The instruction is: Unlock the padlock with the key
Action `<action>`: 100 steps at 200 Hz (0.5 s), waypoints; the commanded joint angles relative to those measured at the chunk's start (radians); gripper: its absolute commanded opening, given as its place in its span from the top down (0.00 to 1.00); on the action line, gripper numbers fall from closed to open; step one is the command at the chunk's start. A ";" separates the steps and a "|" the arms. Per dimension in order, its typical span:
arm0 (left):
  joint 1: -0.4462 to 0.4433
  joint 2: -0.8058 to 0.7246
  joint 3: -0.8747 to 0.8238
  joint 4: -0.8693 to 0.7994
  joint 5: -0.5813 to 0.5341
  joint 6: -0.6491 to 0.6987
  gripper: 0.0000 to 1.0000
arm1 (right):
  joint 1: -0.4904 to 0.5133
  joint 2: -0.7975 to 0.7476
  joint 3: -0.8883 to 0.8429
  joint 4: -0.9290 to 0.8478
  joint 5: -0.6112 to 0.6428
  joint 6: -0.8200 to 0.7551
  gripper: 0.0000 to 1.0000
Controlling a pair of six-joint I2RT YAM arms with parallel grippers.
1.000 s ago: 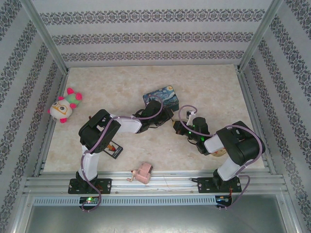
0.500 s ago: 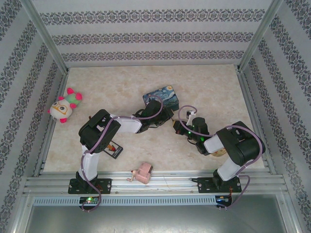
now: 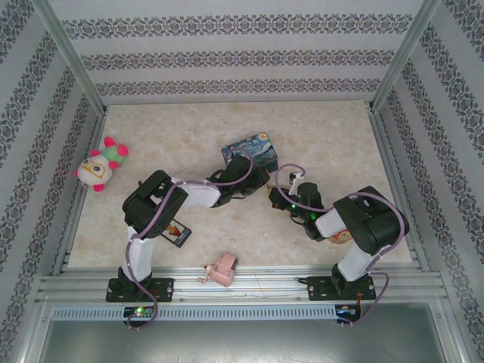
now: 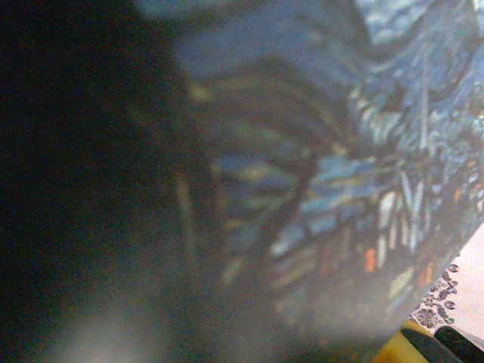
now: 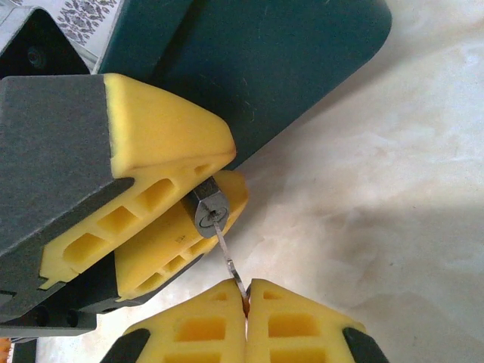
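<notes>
The left claw (image 5: 219, 184) pinched the small dark padlock (image 5: 206, 206) between its yellow pads, just beside the blue painted tin (image 5: 287, 68). The slim metal key (image 5: 227, 257) reached the padlock's keyhole face, its other end clamped in the right claw (image 5: 246, 293), over the pale marbled table (image 5: 393, 189).

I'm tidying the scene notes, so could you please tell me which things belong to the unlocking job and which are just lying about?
Job: small dark metal padlock, held in the left gripper; slim metal key, pinched in the right gripper.
Lying about: blue painted rectangular tin; white-and-pink plush toy; pink plastic gadget; small dark card.
</notes>
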State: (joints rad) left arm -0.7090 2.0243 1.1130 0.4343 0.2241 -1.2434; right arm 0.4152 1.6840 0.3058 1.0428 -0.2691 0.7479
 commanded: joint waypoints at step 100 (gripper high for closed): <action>-0.014 0.016 0.013 -0.008 0.105 -0.043 0.90 | -0.054 -0.059 0.089 0.039 -0.035 0.093 1.00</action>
State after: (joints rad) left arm -0.6979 2.0270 1.1187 0.4347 0.2214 -1.2507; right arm 0.3939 1.6749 0.3420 1.0046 -0.3016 0.8036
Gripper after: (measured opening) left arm 0.315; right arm 0.050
